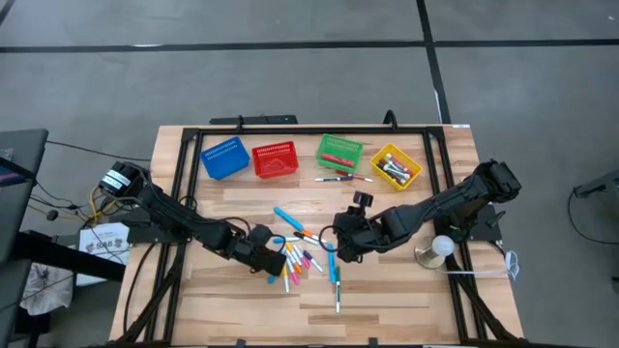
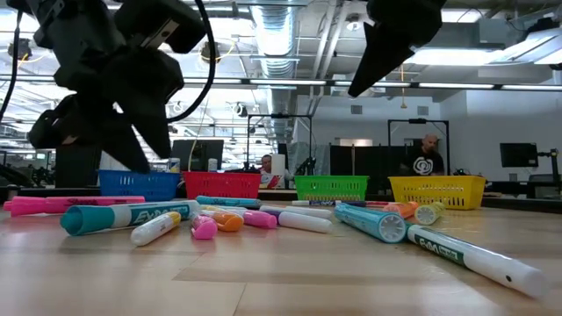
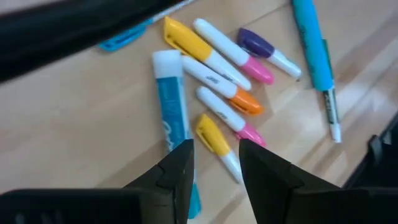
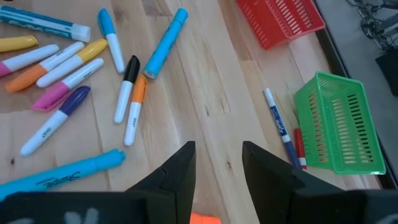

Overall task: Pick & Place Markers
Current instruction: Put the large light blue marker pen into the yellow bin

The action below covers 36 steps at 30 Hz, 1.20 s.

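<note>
Several markers (image 1: pixel 302 253) lie loose in a heap on the wooden table's middle, some white-bodied with coloured caps, some blue. My left gripper (image 3: pixel 216 148) hangs open just above the heap's left side. A yellow-capped white marker (image 3: pixel 216 142) lies on the table below the gap between its fingers. My right gripper (image 4: pixel 217 149) is open too, higher up over bare wood at the heap's right side (image 1: pixel 338 249). A bit of orange (image 4: pixel 205 219) shows far back between its fingers; I cannot tell what it is.
Blue (image 1: pixel 223 158), red (image 1: pixel 275 159), green (image 1: pixel 339 153) and yellow (image 1: pixel 397 166) mesh baskets stand in a row at the far side; markers lie in the green and yellow ones. Two markers (image 4: pixel 283 127) lie beside the green basket. A white ball on a round base (image 1: pixel 437 249) stands near the right arm.
</note>
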Each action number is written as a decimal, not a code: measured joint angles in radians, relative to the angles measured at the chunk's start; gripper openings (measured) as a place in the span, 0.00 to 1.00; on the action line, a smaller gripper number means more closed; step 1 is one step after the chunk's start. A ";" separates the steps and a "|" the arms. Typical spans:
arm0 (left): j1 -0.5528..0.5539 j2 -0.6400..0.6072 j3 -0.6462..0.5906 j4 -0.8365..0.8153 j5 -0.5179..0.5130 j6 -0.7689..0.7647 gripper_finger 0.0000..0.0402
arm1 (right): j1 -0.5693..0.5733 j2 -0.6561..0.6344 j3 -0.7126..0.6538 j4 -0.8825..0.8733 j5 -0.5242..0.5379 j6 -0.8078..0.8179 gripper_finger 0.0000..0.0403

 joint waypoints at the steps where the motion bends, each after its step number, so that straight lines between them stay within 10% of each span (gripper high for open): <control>1: 0.000 0.000 0.000 0.007 0.004 0.000 0.32 | 0.004 0.000 0.000 0.000 0.000 0.001 0.30; 36: 0.011 0.053 0.000 0.022 -0.023 -0.039 0.32 | 0.023 0.000 0.000 0.015 -0.027 0.053 0.31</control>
